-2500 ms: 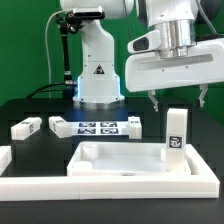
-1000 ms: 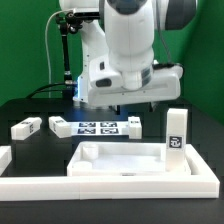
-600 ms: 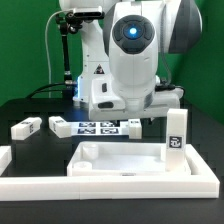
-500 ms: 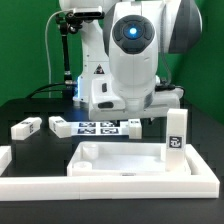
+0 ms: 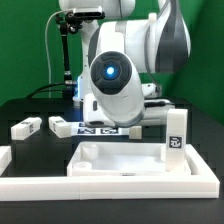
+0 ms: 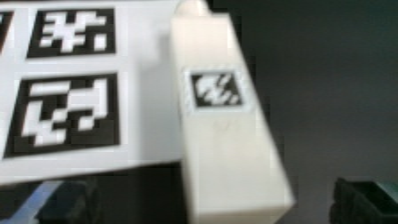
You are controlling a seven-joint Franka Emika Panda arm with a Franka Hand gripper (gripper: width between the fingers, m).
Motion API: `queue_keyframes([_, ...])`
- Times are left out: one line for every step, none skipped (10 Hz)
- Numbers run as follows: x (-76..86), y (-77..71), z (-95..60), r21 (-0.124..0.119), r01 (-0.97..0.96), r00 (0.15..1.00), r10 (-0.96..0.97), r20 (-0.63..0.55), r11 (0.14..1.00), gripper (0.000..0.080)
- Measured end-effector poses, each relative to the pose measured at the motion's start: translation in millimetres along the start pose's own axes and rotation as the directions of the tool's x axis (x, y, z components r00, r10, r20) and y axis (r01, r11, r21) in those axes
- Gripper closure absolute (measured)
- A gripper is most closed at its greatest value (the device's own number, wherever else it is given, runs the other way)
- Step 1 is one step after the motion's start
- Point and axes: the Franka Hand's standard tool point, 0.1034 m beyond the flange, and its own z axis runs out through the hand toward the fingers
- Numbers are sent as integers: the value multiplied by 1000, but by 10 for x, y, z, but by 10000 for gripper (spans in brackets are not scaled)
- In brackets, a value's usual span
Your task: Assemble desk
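Observation:
The white desk top [image 5: 125, 158] lies flat at the front of the black table, raised rim up. One leg [image 5: 176, 134] stands upright at its corner on the exterior view's right. Two legs [image 5: 25, 127] [image 5: 60, 126] lie on the exterior view's left. In the wrist view a further leg [image 6: 222, 120] lies beside the marker board [image 6: 71, 95], its small tag facing up. My gripper [image 6: 210, 205] is open, one dark finger [image 6: 370, 200] on each side of this leg's end, not touching it. In the exterior view my arm's wrist [image 5: 115, 85] hides the fingers and part of this leg.
White L-shaped border bars [image 5: 110, 186] run along the table's front and both sides [image 5: 5, 158]. The robot base [image 5: 85, 60] stands behind the marker board [image 5: 92, 128]. A green wall is behind.
My arm has swung from the exterior view's right toward the middle, turned its wrist and come down over the leg beside the marker board. The parts have not moved.

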Motion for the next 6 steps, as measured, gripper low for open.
queue_keyframes([2, 3, -1, 0, 0, 1000, 0, -1, 1000, 151])
queue_keyframes([9, 11, 0, 1, -2, 1000, 2, -2, 1000, 151])
queue_keyframes([16, 1, 9, -2, -4, 1000, 4, -5, 1000, 151])
queue_keyframes([27, -57, 63, -39, 3, 1000, -3, -8, 999, 151])
queue_keyframes([11, -142, 121, -119, 50, 999, -49, 5, 992, 151])
queue_keyframes([9, -169, 151, -128, 55, 998, -53, 13, 990, 151])
